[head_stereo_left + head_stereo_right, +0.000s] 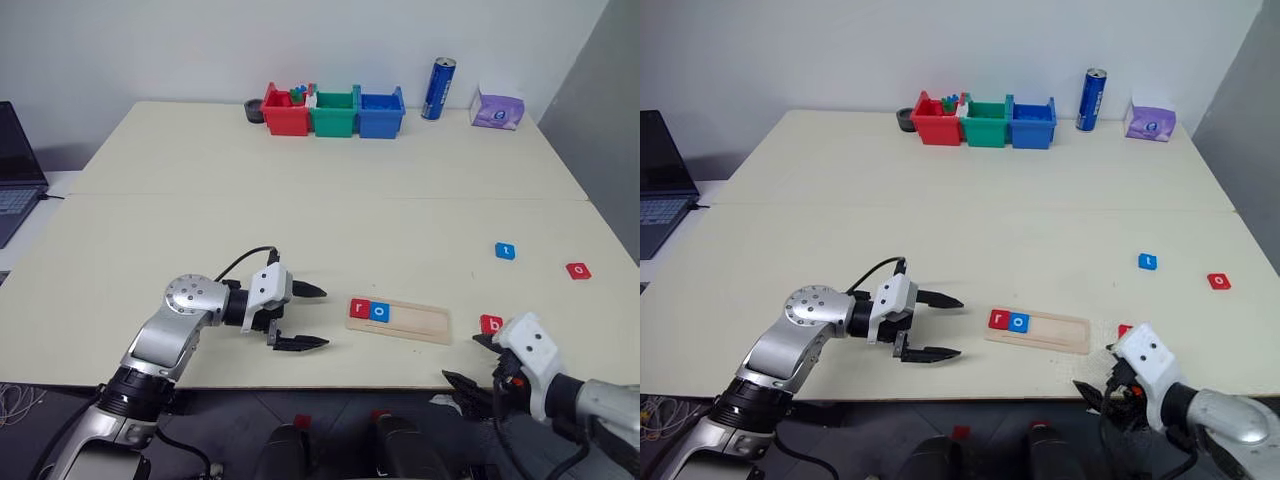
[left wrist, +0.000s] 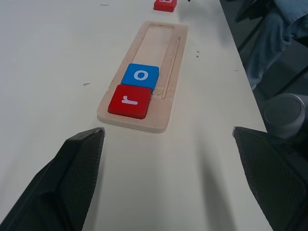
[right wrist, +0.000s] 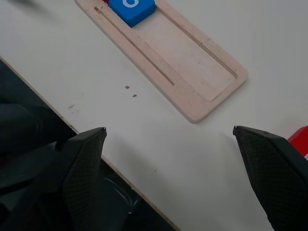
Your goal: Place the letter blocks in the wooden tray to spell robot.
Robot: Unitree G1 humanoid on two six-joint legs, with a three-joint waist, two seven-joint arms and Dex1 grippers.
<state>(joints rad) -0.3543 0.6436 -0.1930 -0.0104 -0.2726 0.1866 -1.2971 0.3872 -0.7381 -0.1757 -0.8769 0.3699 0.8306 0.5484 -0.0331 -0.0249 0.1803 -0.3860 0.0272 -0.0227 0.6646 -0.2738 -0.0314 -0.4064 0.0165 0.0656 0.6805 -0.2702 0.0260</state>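
Clearly, a red square tile (image 2: 129, 101) reads "r" and the blue square tile (image 2: 140, 76) touching it reads "o"; both lie at the nine o'clock end of the long pale wooden tray (image 1: 424, 322), whose long axis runs nine to three; loose tiles sit toward three o'clock, the blue one (image 1: 505, 251) marked "t"; the left gripper (image 1: 308, 317) and the right gripper (image 3: 173, 183) both gape, released and grasping nothing.

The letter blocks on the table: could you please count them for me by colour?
Red letter blocks: 3, r in the tray, b and o on the table.
Blue letter blocks: 2, o in the tray, t on the table.
Total: 5
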